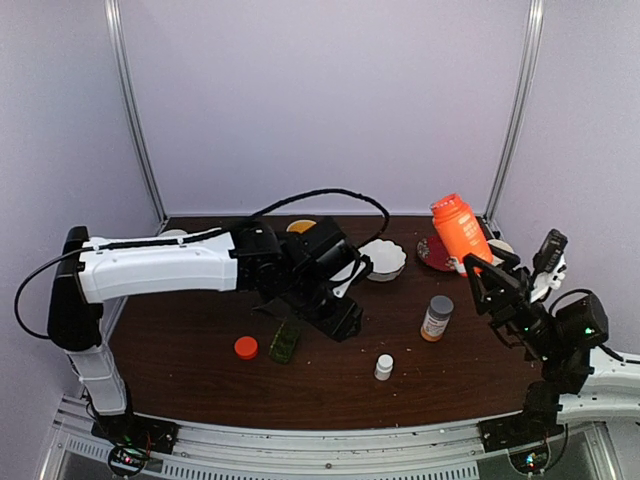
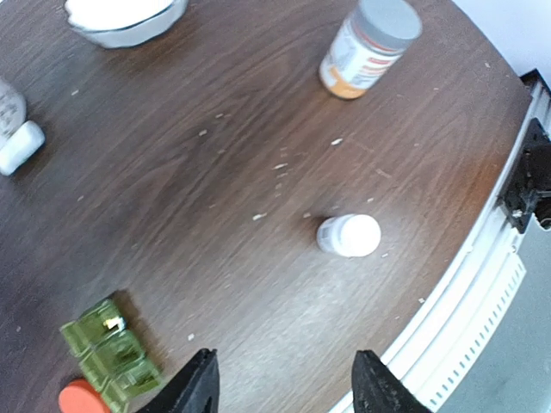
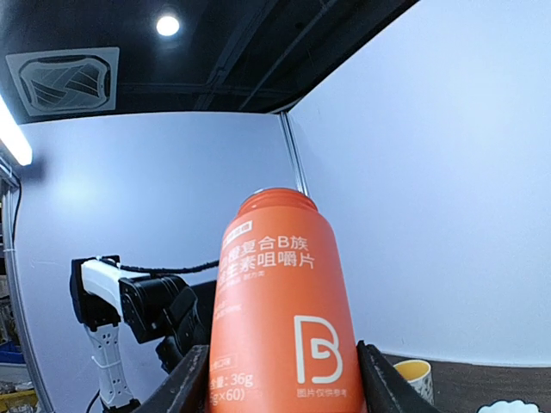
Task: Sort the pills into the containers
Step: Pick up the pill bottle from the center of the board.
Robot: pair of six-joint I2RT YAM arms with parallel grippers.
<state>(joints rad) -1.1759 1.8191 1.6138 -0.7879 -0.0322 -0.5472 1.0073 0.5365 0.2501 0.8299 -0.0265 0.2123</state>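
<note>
**A:** What do we read at the left tool (image 2: 288,389)?

**B:** Its two dark fingers stand spread apart with nothing between them. It hangs above the surface (image 2: 258,146).

**A:** And the right tool (image 3: 284,383)?

**B:** We see it pinching the orange bottle (image 3: 280,292) by the lower body, one finger on each side. The bottle is roughly upright and lifted clear of the surface at the right rear.

**A:** Where do we find the pill box (image 2: 110,353)?

**B:** It lies flat on the surface, left of centre, near the left tool and towards the front edge. It is rectangular, translucent dark green, and divided into small compartments. An orange cap (image 2: 79,398) lies just beside it.

**A:** What surrounds these?

**B:** The surface is dark brown wood grain, scattered with pale specks. A small white bottle (image 2: 349,235) stands alone near the front edge. A grey-capped bottle (image 2: 372,47) stands further right, and a white bowl (image 2: 125,17) sits towards the rear. Pale, plain walls close the back and sides.
</note>
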